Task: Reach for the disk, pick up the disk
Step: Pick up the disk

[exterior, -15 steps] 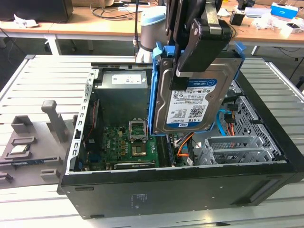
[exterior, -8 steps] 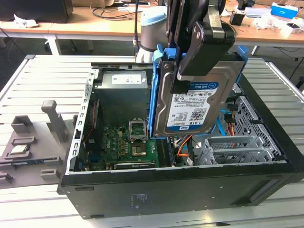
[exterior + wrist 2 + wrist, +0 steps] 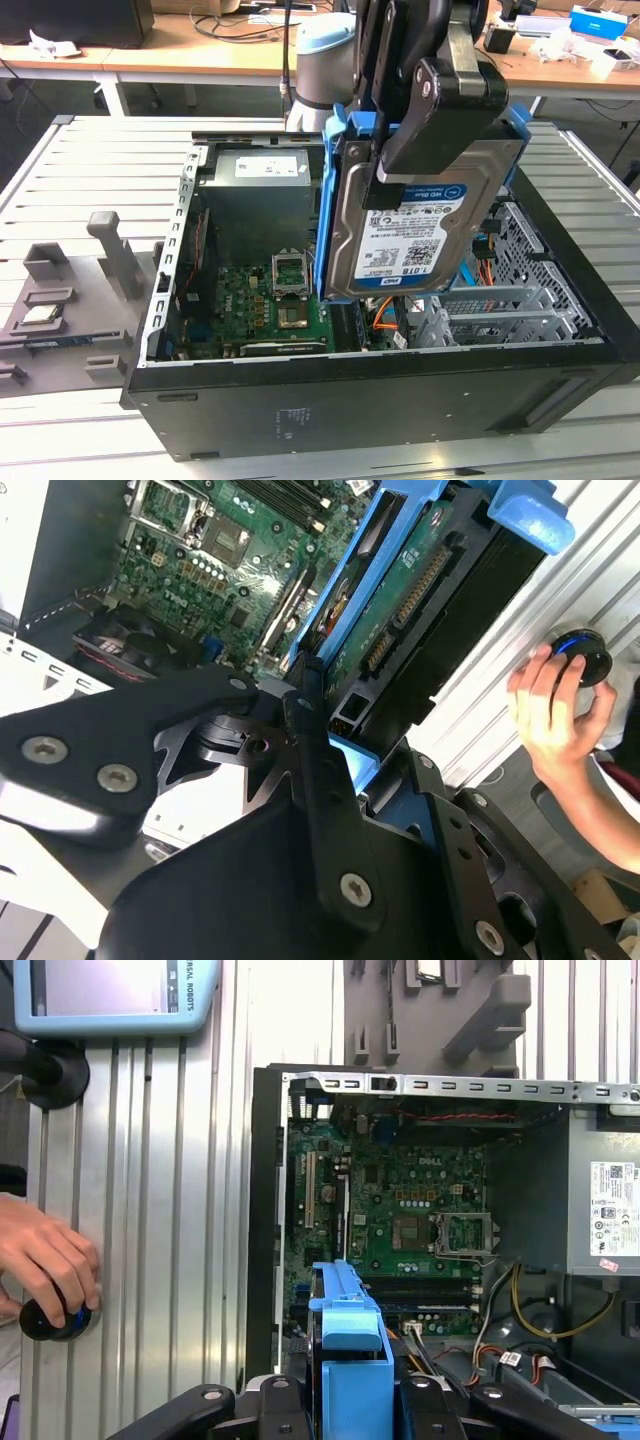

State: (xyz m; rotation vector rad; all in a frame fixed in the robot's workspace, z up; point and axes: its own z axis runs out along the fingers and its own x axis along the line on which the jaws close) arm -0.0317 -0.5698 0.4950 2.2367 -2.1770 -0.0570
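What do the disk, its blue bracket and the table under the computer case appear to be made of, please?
The disk: looks like bare cast or stamped metal, dull silver with a paper label. Blue bracket: seemingly moulded plastic, uniform glossy colour with rounded edges. The table: probably extruded aluminium, given its pale matte grey and long parallel slots.

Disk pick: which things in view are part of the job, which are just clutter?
Job:
- disk, lifted clear above the open computer case
- tool, shut on the disk's upper part

Lying about:
- grey fixture block on the table, at the exterior view's left
- a person's hand on a black knob
- tablet
- desks behind
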